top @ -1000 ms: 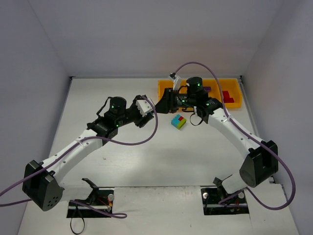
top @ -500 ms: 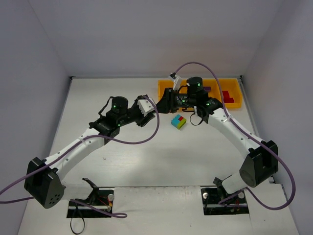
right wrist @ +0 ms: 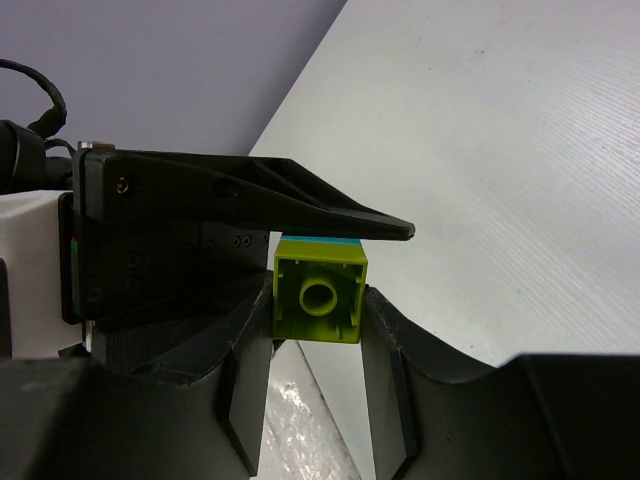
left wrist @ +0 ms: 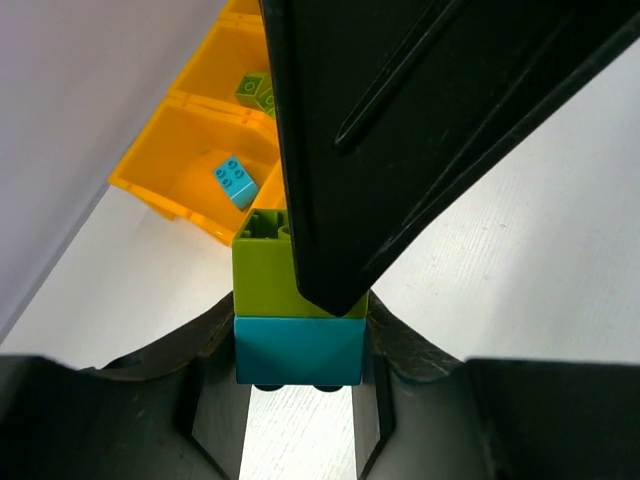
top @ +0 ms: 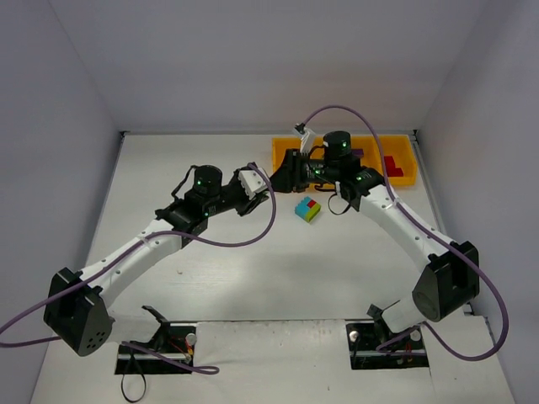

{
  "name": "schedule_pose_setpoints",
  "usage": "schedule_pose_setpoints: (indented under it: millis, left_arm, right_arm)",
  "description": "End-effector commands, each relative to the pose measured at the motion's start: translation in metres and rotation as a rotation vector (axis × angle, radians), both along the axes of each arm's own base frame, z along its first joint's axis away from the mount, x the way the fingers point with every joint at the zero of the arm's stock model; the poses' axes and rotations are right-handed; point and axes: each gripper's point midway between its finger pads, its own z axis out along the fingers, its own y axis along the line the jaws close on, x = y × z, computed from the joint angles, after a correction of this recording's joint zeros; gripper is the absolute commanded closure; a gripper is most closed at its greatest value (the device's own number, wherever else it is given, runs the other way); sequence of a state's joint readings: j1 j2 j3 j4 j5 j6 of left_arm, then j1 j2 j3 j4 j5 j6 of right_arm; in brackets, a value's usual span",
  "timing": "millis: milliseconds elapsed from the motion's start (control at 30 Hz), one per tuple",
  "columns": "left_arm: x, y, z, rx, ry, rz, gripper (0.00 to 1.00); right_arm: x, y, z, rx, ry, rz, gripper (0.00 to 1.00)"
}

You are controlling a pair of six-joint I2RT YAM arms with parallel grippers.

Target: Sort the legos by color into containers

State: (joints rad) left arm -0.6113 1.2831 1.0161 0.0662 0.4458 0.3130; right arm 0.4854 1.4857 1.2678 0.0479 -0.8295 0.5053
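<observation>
A lime green brick point(left wrist: 262, 280) and a teal brick point(left wrist: 298, 350) are joined, held in the air between both arms. My left gripper point(left wrist: 298, 345) is shut on the teal brick. My right gripper point(right wrist: 318, 300) is shut on the lime green brick point(right wrist: 318, 295), whose hollow underside faces its camera. In the top view the left gripper point(top: 261, 182) and the right gripper point(top: 278, 178) meet tip to tip just left of the orange-yellow tray point(top: 406, 178). A multicolour cluster point(top: 307, 209) of teal, red and lime lies on the table in front of the tray.
The tray point(left wrist: 165, 195) holds a teal brick point(left wrist: 235, 182) in its near compartment and a lime brick point(left wrist: 255, 90) in the one beyond. Red bricks point(top: 390, 165) lie in its right end. The right arm hides the tray's middle. Walls close in the back and sides.
The left arm has edged slightly right and toward the tray, pressing closer to the right gripper. The right arm and the cluster have hardly moved.
</observation>
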Motion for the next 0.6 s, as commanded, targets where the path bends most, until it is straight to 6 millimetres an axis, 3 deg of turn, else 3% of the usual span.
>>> schedule_pose_setpoints:
  millis: [0, 300, 433, 533, 567]
  left_arm:
    - [0.010, 0.003, 0.043, -0.097, -0.101, 0.015, 1.00]
    - [0.022, 0.024, 0.006, -0.111, 0.043, 0.067, 1.00]
    - [0.023, 0.027, -0.001, -0.113, 0.055, 0.078, 1.00]
    - [0.024, 0.026, -0.002, -0.121, 0.074, 0.083, 1.00]
    - [0.024, 0.026, -0.003, -0.128, 0.086, 0.088, 1.00]
  right_arm:
    - [0.004, -0.009, 0.033, 0.055, -0.106, 0.005, 1.00]
    - [0.039, -0.057, 0.042, 0.069, -0.113, -0.110, 1.00]
    - [0.056, -0.071, 0.045, 0.052, -0.141, -0.164, 1.00]
    - [0.094, -0.091, 0.027, -0.063, -0.176, -0.337, 1.00]
    - [0.108, -0.098, 0.013, -0.110, -0.162, -0.389, 1.00]
